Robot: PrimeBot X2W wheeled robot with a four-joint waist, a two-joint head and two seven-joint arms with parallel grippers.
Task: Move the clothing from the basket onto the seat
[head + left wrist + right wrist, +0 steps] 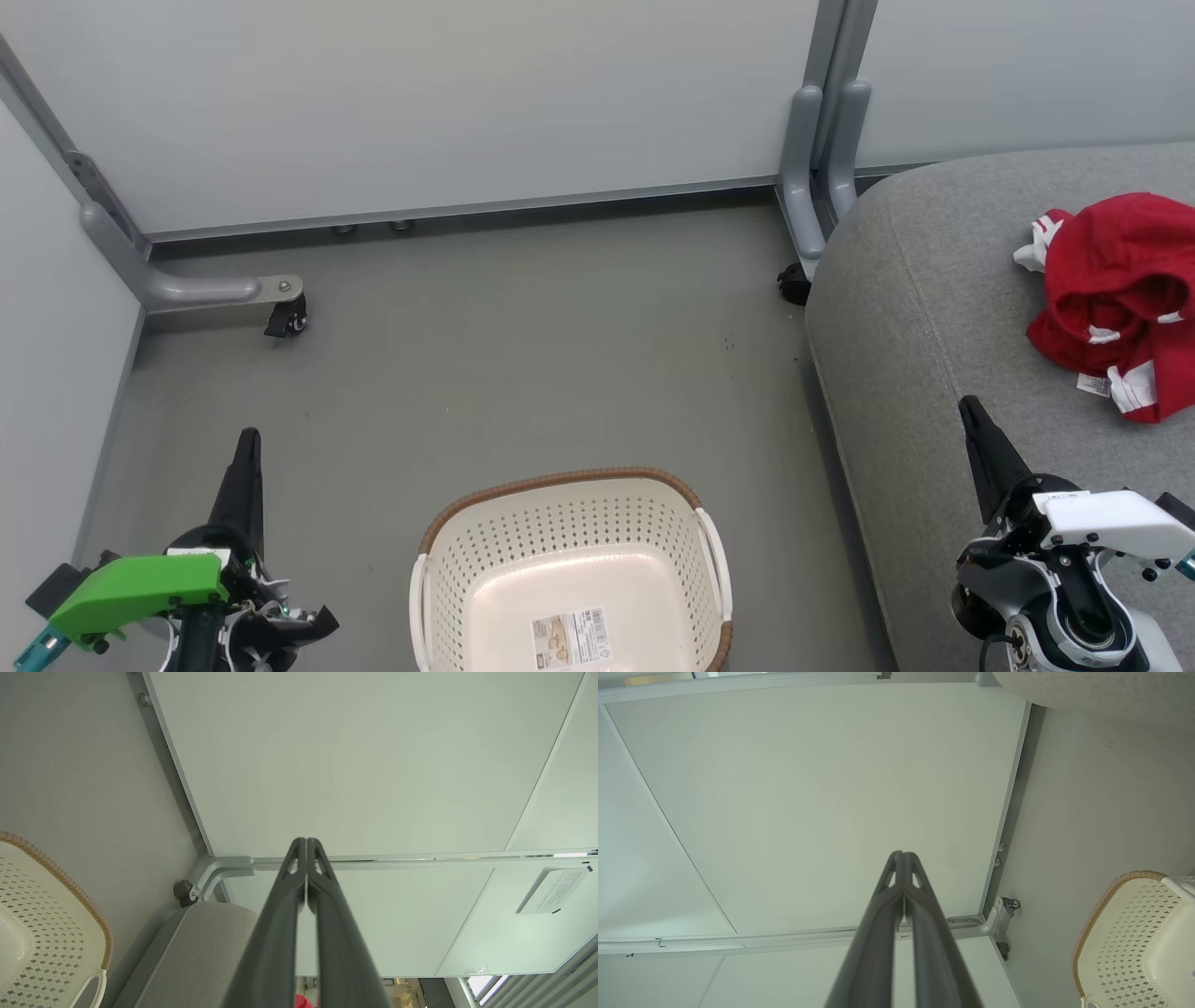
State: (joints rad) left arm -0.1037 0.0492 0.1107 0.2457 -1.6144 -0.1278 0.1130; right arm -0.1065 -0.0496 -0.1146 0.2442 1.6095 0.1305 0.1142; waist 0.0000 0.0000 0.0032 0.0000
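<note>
Your left fingers are pressed tip to tip with no gap between them and nothing in their grip. In the head view they sit at the lower left over the grey floor, just to the left of the basket, pointing toward the pale wall panel. Your right fingers are likewise closed flat against each other and hold nothing. They sit at the lower right, over the near part of the seat.

The clothing lies on the seat as a crumpled red heap with white trim and a small white tag at its near edge. The picture's right edge cuts it off, and you cannot tell from here how many pieces are in the heap. It is beyond your right fingers and off to their right. It is near them but not touching, with bare grey fabric between the tips and the cloth. From your left fingers it is well apart, with the basket and the seat's rounded corner in between.

The basket stands on the floor between your two arms, just left of the seat's edge, with a paper label flat on its bottom. A caster wheel stands on the floor by the left wall.
</note>
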